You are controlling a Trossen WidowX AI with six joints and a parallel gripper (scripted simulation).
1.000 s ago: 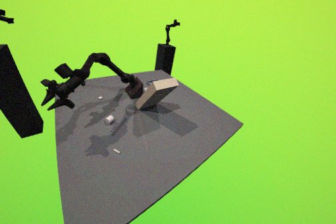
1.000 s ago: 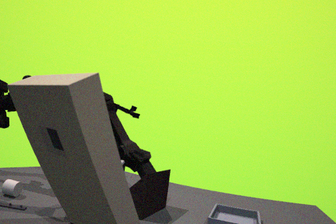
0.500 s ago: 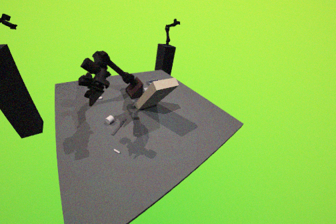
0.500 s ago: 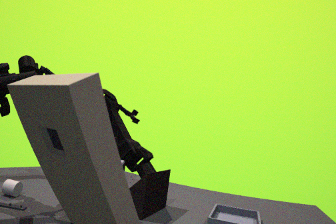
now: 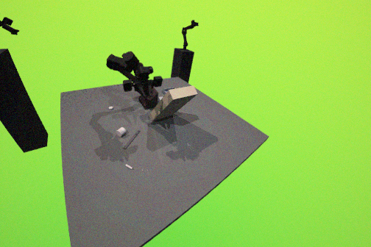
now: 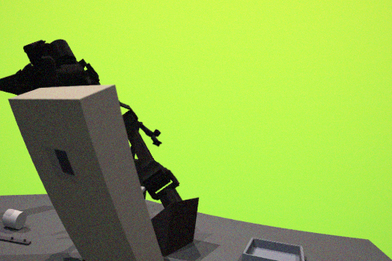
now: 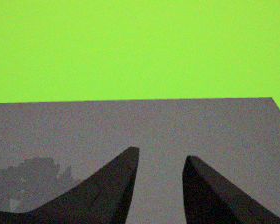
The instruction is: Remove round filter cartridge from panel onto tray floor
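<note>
Top view: the dark, jointed arm [image 5: 136, 76] is folded up near the desk's [image 5: 110, 197] far edge, just beside the tilted, matte beige panel [image 5: 174, 103]. If it swings down carelessly, it may knock this leaning box. A short white roll [image 5: 121, 131] and a thin grey bar [image 5: 131, 139] lie toward the left edge.

Exterior view: the panel is a flat-sided slab with a small dark square on its face. The round cartridge cannot be made out and is presumably seated in a hidden face. The shallow grey tray [image 6: 272, 244] sits toward a desk edge.

Wrist view: the pincer [image 7: 160, 152] shows smooth, dark, tapered fingers set narrowly apart, holding nothing. It points across the grainy desk, so closing here would miss the slots.
</note>
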